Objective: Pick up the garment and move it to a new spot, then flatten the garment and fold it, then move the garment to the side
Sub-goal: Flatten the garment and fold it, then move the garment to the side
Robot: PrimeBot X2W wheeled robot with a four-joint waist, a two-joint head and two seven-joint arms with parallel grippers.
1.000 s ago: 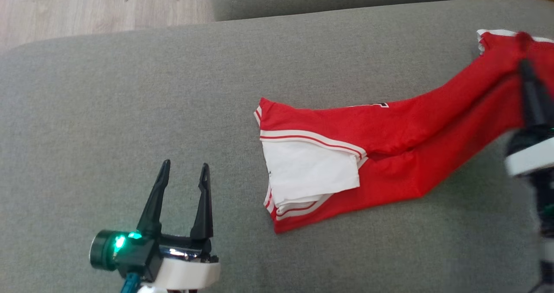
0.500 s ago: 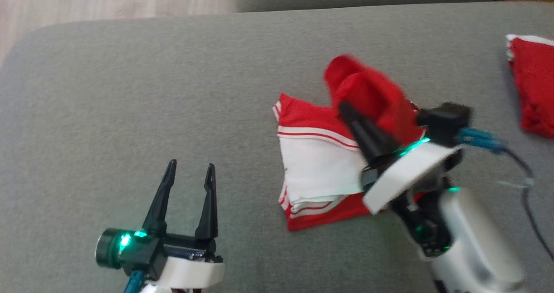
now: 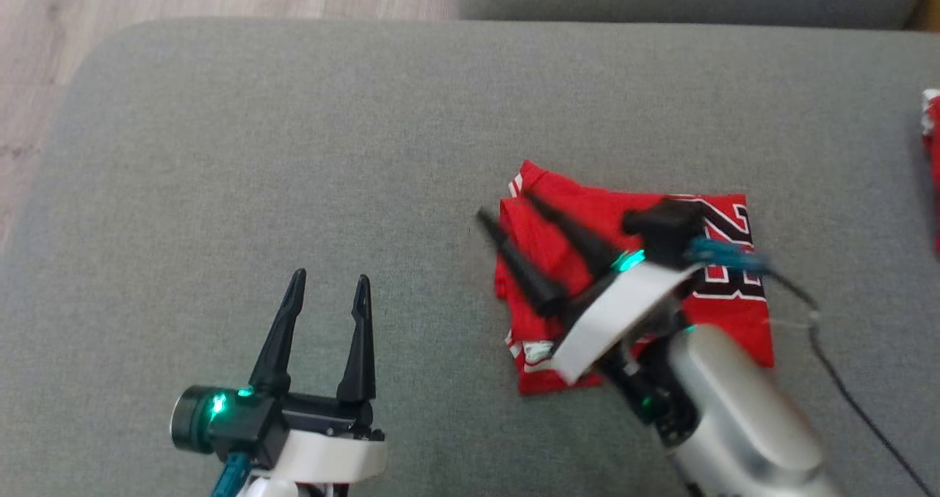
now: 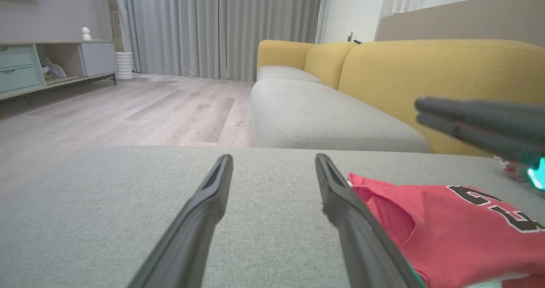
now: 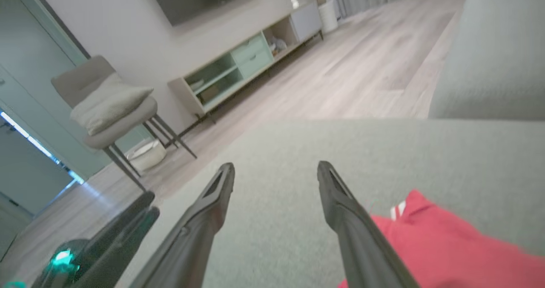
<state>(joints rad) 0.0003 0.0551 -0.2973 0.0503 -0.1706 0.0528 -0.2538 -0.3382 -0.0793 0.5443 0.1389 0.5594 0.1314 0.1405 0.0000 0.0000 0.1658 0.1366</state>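
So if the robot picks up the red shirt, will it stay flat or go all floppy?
Probably floppy: the shirt lies in soft, wrinkled layers, so it would likely droop and unfold. It looks thin, so probably light. Pushed, it would more likely bunch up than slide on the cloth cushion.

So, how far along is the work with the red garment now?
Done, it seems: the garment lies folded in a compact block on the grey cushion, number upward. In hand: the right pincer is open over its left edge, holding nothing; the left pincer is open, apart from the cloth. Left: probably moving the garment to the side.
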